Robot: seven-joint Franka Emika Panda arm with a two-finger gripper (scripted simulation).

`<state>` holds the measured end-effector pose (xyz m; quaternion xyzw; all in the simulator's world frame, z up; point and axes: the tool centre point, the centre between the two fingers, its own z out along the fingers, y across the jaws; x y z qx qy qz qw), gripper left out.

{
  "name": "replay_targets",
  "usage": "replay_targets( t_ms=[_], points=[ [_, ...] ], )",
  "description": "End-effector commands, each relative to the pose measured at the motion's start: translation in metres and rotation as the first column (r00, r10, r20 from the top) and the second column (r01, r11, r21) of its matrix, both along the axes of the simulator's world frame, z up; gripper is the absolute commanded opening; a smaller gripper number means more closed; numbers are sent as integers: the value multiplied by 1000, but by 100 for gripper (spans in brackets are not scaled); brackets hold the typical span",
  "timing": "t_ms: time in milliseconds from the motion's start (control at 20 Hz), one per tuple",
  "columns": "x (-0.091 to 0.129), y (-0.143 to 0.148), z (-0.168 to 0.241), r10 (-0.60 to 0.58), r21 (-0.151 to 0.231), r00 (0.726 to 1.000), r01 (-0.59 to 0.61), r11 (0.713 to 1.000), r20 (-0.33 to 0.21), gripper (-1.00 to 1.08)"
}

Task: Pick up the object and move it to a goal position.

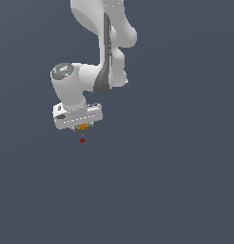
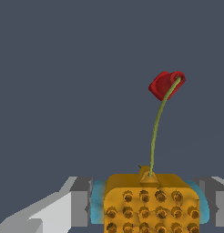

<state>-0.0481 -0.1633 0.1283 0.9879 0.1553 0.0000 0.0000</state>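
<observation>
Clamped between the gripper's (image 2: 150,207) grey fingers (image 2: 79,202), the object (image 2: 150,200) sits at the bottom of the wrist view, its thin stem ending in a red tip. Exterior view: it hangs under the gripper (image 1: 82,127); carrying it smoothly should prevent slipping.

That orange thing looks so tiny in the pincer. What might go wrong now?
The orange lump sits between the fingers of the pincer; being far smaller than the pincer, it may slip out if jolted. Its thin stalk with the red tip sticks out well beyond the fingers, so it could catch on something during the move.
</observation>
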Motion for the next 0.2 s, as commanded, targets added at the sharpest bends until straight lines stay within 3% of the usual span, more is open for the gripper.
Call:
replay_targets(
  t_ms=[0, 150],
  points=[
    [-4, -6, 5, 2, 0, 1000, -2, 1000, 0, -100],
    [-4, -8, 6, 2, 0, 1000, -2, 1000, 0, -100]
  ],
)
